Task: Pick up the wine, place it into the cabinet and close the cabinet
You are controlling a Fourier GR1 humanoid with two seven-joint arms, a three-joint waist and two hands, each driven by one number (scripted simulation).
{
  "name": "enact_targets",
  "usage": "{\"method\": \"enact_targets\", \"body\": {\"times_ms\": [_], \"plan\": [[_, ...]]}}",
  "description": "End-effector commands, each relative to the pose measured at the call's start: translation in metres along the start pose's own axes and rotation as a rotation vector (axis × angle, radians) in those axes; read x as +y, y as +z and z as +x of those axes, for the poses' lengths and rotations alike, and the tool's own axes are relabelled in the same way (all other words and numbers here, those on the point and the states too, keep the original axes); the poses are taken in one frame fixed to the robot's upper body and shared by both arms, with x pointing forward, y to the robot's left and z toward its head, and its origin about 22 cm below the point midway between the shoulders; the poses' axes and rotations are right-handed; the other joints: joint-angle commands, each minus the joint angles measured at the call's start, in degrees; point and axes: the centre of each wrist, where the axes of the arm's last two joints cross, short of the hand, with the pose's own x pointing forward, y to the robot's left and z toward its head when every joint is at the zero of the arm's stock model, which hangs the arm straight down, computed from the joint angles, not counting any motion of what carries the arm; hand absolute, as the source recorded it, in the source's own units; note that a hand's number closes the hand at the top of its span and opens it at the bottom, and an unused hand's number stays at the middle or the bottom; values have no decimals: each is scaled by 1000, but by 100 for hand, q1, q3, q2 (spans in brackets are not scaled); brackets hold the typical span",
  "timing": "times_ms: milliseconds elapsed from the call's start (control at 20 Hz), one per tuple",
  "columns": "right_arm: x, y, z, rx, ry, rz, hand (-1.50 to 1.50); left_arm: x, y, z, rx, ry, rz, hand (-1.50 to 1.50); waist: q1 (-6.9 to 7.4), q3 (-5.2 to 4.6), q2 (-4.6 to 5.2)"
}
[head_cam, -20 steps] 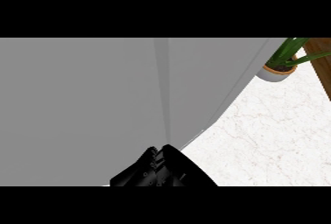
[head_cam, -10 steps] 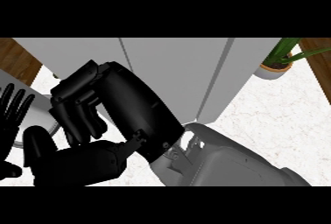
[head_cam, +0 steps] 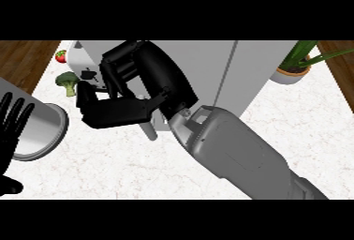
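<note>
The grey cabinet (head_cam: 207, 65) stands at the back of the counter, a vertical seam running down its front. My right hand (head_cam: 117, 112) hovers before the cabinet's left part, fingers curled, with nothing visible inside them. A pale handle-like rod (head_cam: 149, 131) pokes out just below that hand. No wine bottle shows; the hand and forearm hide part of the cabinet's front. At the left edge my left hand (head_cam: 12, 124) rests open, fingers up.
A grey round container (head_cam: 38, 133) sits at the left beside my left hand. Broccoli (head_cam: 67, 80) and a small red fruit (head_cam: 61, 56) lie at the back left. A potted plant (head_cam: 294, 70) stands at the back right. White marble counter (head_cam: 117, 173) spreads in front.
The view has pulled back from the cabinet's front. My right hand and forearm now show further up and right, and the broccoli and red fruit have come into view.
</note>
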Motion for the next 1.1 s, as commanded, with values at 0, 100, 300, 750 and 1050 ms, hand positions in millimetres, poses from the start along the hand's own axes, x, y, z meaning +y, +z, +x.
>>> {"method": "enact_targets", "body": {"times_ms": [0, 100, 300, 750, 1050], "plan": [[-34, -14, -24, 16, -9, -39, 150, 9, 2, 6, -8, -20, 41, -150, -14, -35, 36], [-42, -14, -31, 19, 34, -53, 150, 2, -5, 7, 25, -12, 48, -150, -32, -34, 28], [-79, -12, -31, 15, 43, -65, 150, 3, -7, 12, 10, 11, 50, -150, -13, -33, 37], [-99, -19, -45, 6, 111, -90, 150, 0, -23, 8, 0, 10, 3, -150, -4, -38, 82], [-102, -22, -48, 11, 110, -101, 150, -6, -17, 2, 27, 22, -20, -150, 67, -37, 78]]}}
